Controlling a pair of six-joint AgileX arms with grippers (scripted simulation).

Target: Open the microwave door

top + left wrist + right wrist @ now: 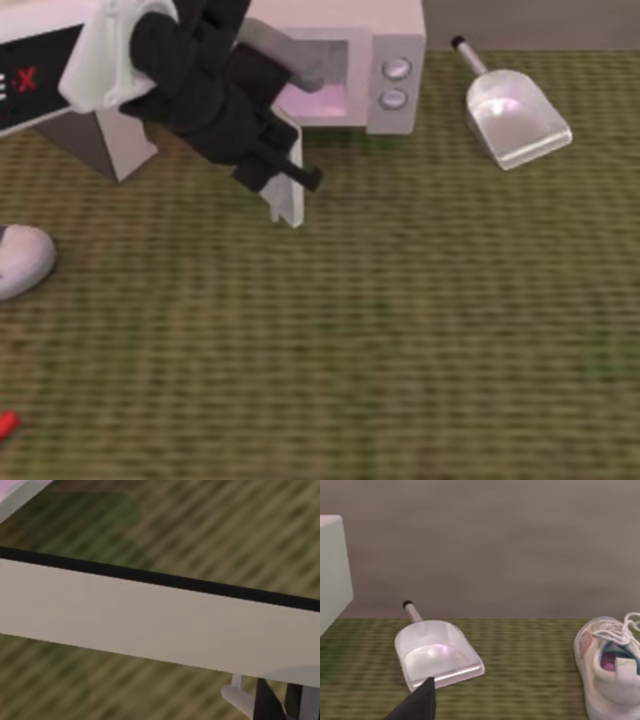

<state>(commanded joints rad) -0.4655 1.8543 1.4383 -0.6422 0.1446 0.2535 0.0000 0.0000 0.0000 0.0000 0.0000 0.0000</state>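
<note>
The microwave (395, 45) is sitting at the far edge of the worktop (400, 330), left of centre in the top view. The microwave door (288, 190) is standing swung well out toward us, seen nearly edge-on, with the pinkish cavity exposed behind it.

We are working with the left tool (285, 165), which is sitting right at the free edge of the door. Whether its fingers are clamped on that edge we cannot tell: the dark arm is covering them from above, and the left wrist view is showing only the pale door edge with a dark strip along it.

Judgement: the step in hand is finishing the swing. To do it well, we are thinking the tool should follow the arc about the hinge, not pull straight, so that the oven is not dragged.

The right tool (422, 700) is not appearing in the top view; only one dark tip is showing in its wrist view, state not readable.

Containers: nothing is visible inside the microwave cavity. The clear scoop (515, 115), lying right of the microwave, is looking empty.
</note>
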